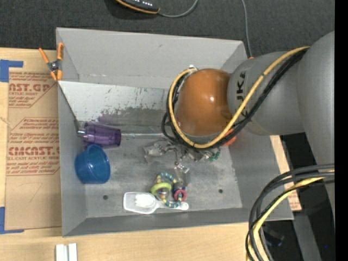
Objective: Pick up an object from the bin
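Observation:
My gripper (184, 161) reaches down under the arm's orange dome, over the middle of the bin floor, and most of it is hidden. Just left of it lies a small grey, see-through crumpled thing (155, 150). Below it, towards the bin's front, lies a colourful toy of linked rings (169, 190) in green, yellow, pink and blue. A white scoop (140, 202) lies against the left side of that toy. Nothing can be seen held in the gripper.
A purple cup (101, 135) lies on its side at the left wall, with a blue bowl (92, 164) just in front of it. A bit of an orange-red thing (232, 140) peeks out under the arm at the right. The arm covers the bin's back right part.

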`<state>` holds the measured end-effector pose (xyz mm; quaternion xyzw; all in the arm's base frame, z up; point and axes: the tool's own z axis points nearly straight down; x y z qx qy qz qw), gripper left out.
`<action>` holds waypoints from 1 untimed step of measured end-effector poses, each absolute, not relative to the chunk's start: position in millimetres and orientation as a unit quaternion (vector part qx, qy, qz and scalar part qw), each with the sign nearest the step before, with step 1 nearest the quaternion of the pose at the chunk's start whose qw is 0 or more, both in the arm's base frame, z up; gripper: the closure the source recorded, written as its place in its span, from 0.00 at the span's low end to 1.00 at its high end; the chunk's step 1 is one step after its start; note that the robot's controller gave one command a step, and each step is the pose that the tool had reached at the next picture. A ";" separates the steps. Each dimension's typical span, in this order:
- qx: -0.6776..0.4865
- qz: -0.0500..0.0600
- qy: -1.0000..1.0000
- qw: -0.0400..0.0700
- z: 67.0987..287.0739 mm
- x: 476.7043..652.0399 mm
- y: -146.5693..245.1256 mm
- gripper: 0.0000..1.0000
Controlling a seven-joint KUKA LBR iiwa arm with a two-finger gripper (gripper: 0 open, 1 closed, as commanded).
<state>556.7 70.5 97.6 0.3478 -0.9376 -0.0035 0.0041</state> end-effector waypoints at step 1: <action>0.400 0.000 -0.916 -0.005 70.4 541.5 59.3 0.00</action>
